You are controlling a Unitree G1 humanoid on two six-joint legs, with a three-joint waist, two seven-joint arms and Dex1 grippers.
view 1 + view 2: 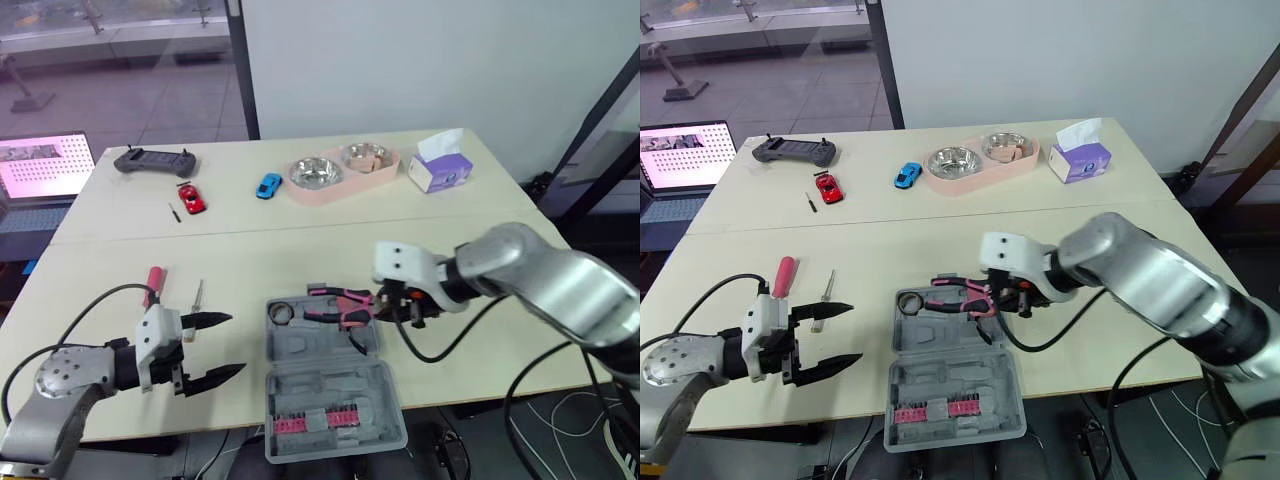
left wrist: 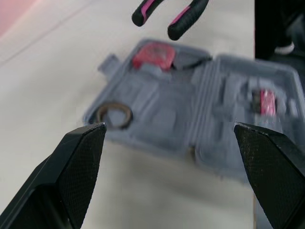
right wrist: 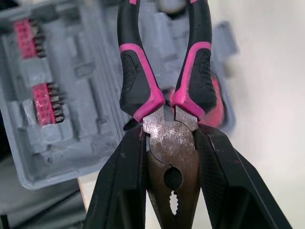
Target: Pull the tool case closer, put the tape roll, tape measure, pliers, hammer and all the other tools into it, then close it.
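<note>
So the grey tool case [image 1: 322,385] sits open at the near edge of the desk [image 1: 300,250]. The tape roll [image 1: 281,311] and a red tape measure [image 2: 152,55] are in the far half, and pink bit strips [image 1: 290,425] are in the near half. The right pincer [image 1: 385,306] is clamped on the metal head of the pliers [image 3: 172,129], holding them over the far half. The left pincer [image 1: 236,343] is spread wide, just left of the case. A pink-handled tool [image 1: 155,281] and a thin metal tool [image 1: 198,293] are out on the desk beyond it. Further back there's a controller [image 1: 154,160], two toy cars [image 1: 190,196], a pink bowl tray [image 1: 340,190] and a tissue box [image 1: 440,170].
</note>
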